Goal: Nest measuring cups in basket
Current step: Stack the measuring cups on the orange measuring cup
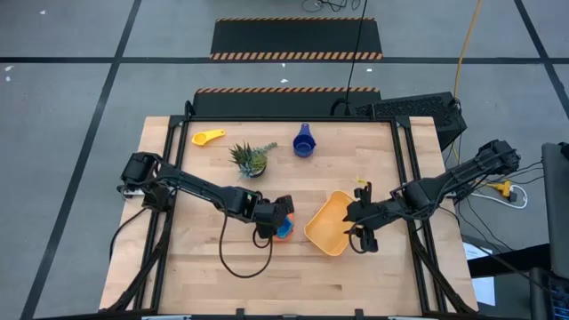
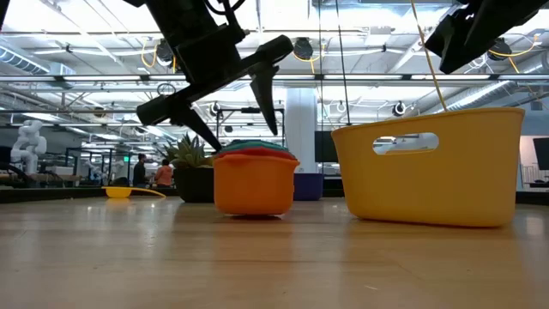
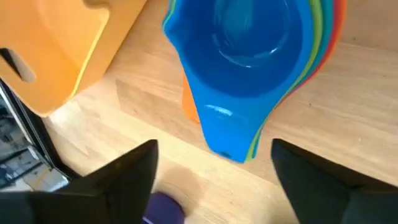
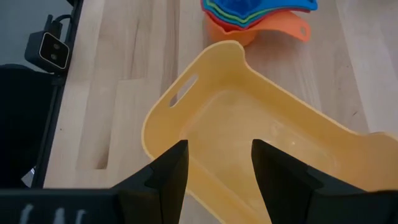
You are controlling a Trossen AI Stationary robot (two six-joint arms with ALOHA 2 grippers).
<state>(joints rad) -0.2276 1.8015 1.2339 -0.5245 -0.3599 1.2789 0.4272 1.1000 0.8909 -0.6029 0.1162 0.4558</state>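
While the left tool (image 2: pixel 230 96) hangs with its fingers spread just above the cup stack (image 2: pixel 255 180) on the tabletop (image 1: pixel 267 267), the right tool (image 4: pixel 214 163) hovers part-open and empty over the basket (image 4: pixel 186 99) just right of it, not touching it.

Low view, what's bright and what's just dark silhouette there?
Low view: ceiling lights glare bright; the left tool hangs as a dark silhouette above the nested cups; the basket is evenly lit, and the tabletop has a soft sheen.
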